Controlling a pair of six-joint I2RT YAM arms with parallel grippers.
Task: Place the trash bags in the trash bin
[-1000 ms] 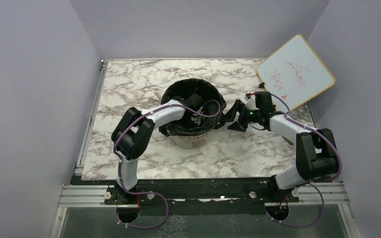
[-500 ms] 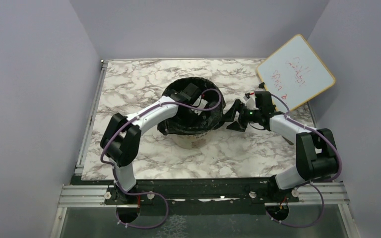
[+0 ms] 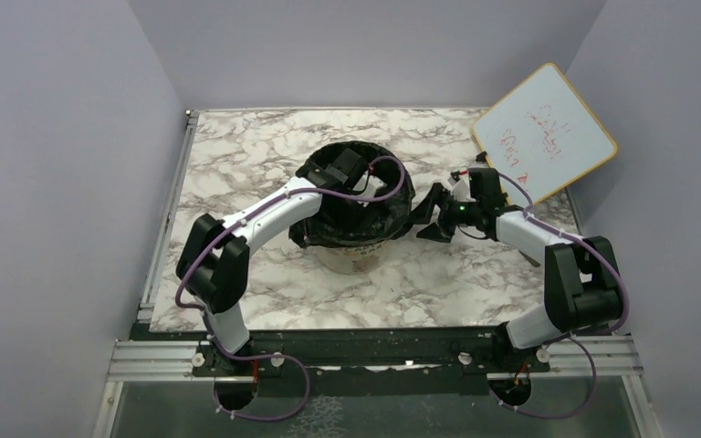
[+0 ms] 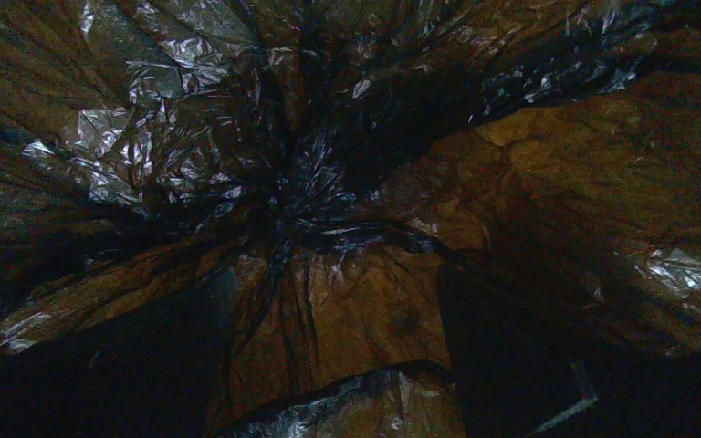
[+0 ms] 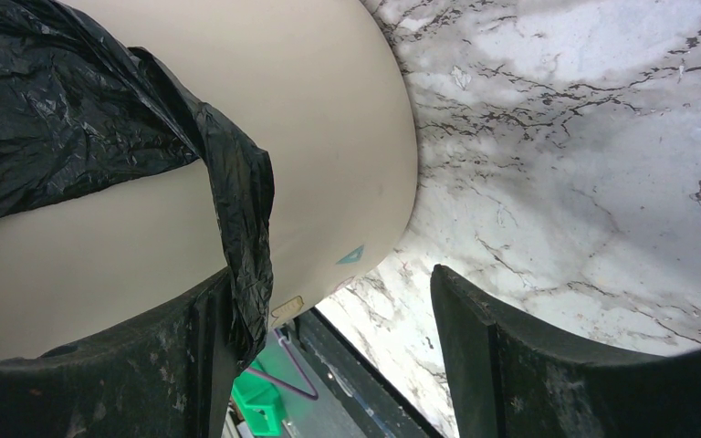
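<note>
The beige trash bin (image 3: 353,259) stands mid-table, lined with the glossy black trash bag (image 3: 329,234), whose edge drapes over the rim. My left gripper (image 3: 358,193) reaches down inside the bin. In the left wrist view its dark fingers (image 4: 511,365) stand apart over the crinkled bag (image 4: 329,310), holding nothing. My right gripper (image 3: 425,219) is open beside the bin's right wall (image 5: 310,137). In the right wrist view a hanging flap of the bag (image 5: 237,228) lies against the inner face of its left finger (image 5: 183,365), and the gripper (image 5: 338,365) is not closed on it.
A white-faced board with a yellow frame (image 3: 545,132) leans at the back right, just behind my right arm. The marble tabletop (image 3: 237,155) ends in a metal rail at its left and a black strip at the near edge (image 5: 365,383).
My left arm has swung its elbow to the left and its wrist has risen and shifted slightly toward the far side of the bin. The right arm has not moved.
</note>
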